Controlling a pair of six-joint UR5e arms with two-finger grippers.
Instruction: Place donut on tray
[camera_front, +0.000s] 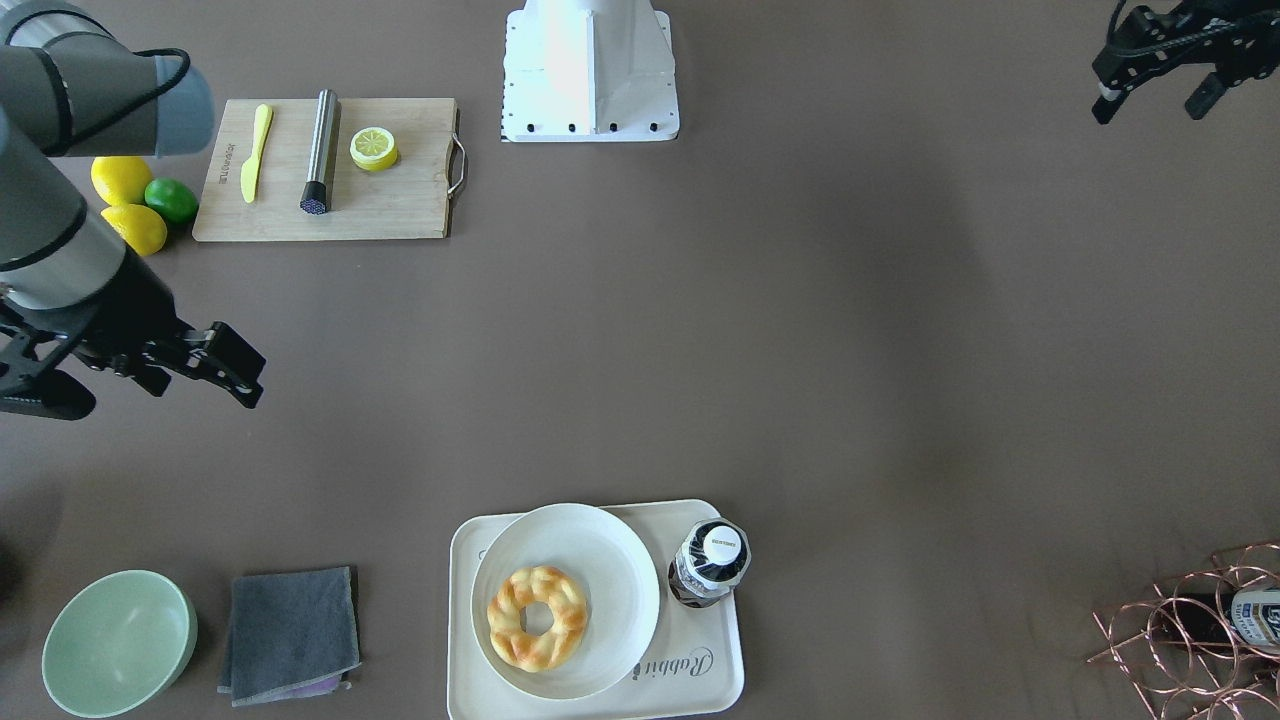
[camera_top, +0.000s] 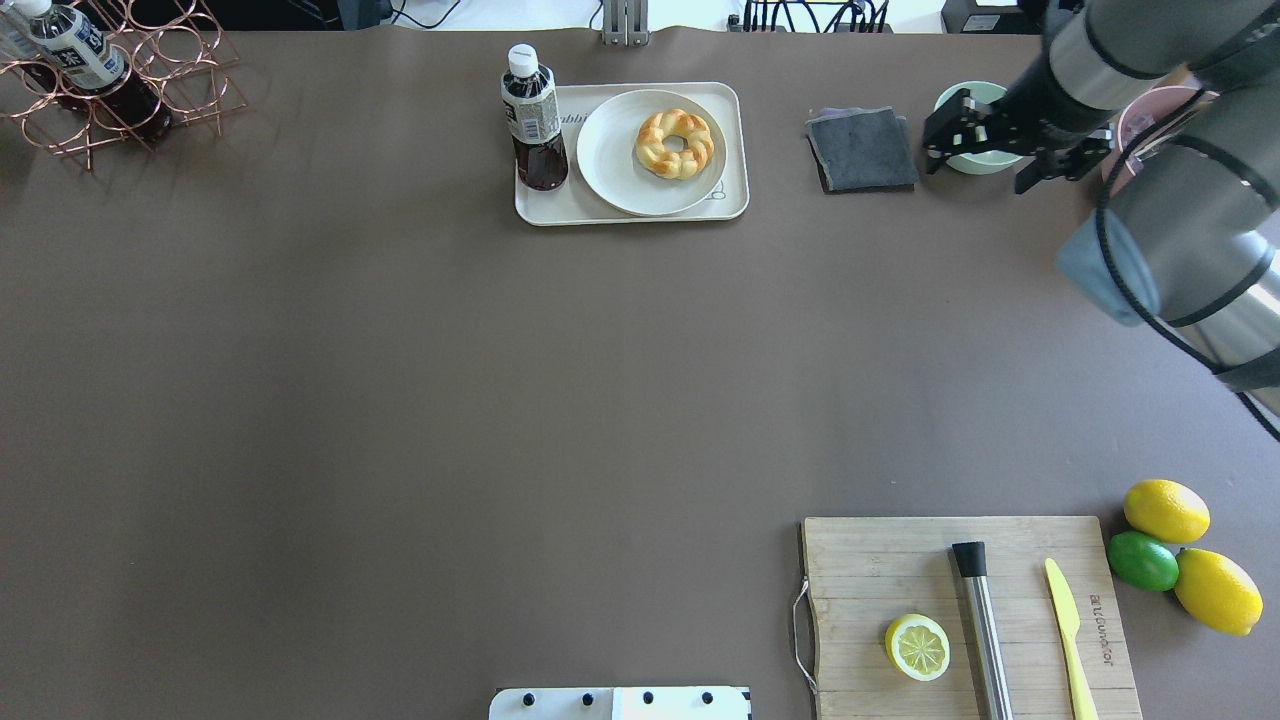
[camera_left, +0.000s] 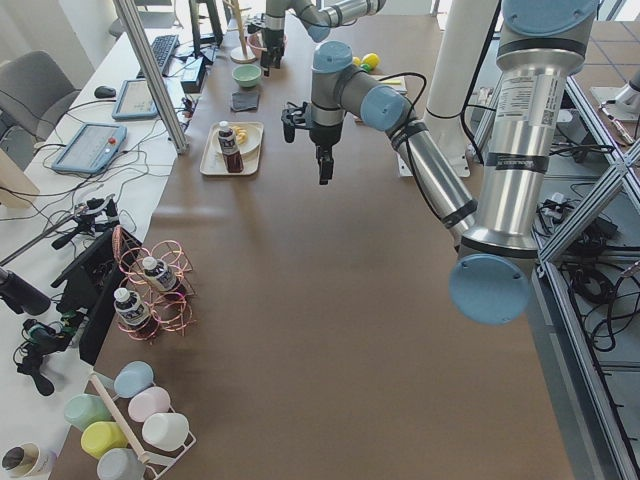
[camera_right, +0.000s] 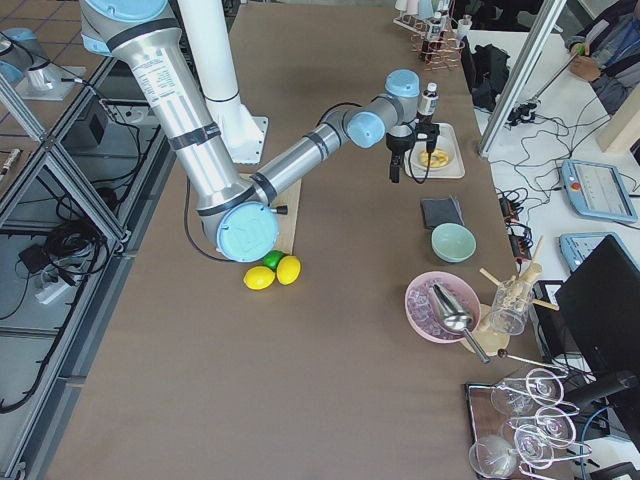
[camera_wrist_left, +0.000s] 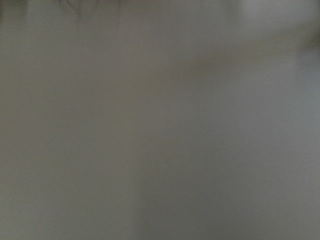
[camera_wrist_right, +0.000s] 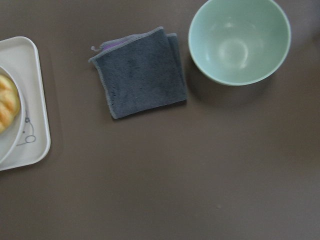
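Observation:
The donut (camera_front: 537, 617), a golden-brown braided ring, lies on a white plate (camera_front: 610, 560) that sits on the cream tray (camera_front: 700, 690) at the table's far edge. It also shows in the overhead view (camera_top: 675, 143) on the tray (camera_top: 730, 205). The right wrist view catches the donut's edge (camera_wrist_right: 7, 102) and the tray's corner (camera_wrist_right: 35, 100). My right gripper (camera_top: 985, 160) hovers open and empty to the right of the tray, above the green bowl; it also shows in the front view (camera_front: 205, 380). My left gripper (camera_front: 1155, 105) is open and empty, high and far from the tray.
A dark drink bottle (camera_top: 535, 120) stands on the tray beside the plate. A grey cloth (camera_top: 860, 148) and a green bowl (camera_top: 975, 125) lie right of the tray. A wooden cutting board (camera_top: 880, 570) holds a lemon half, a metal cylinder and a yellow knife. Lemons and a lime (camera_top: 1142, 560) lie beside it. A copper rack (camera_top: 150, 80) stands far left.

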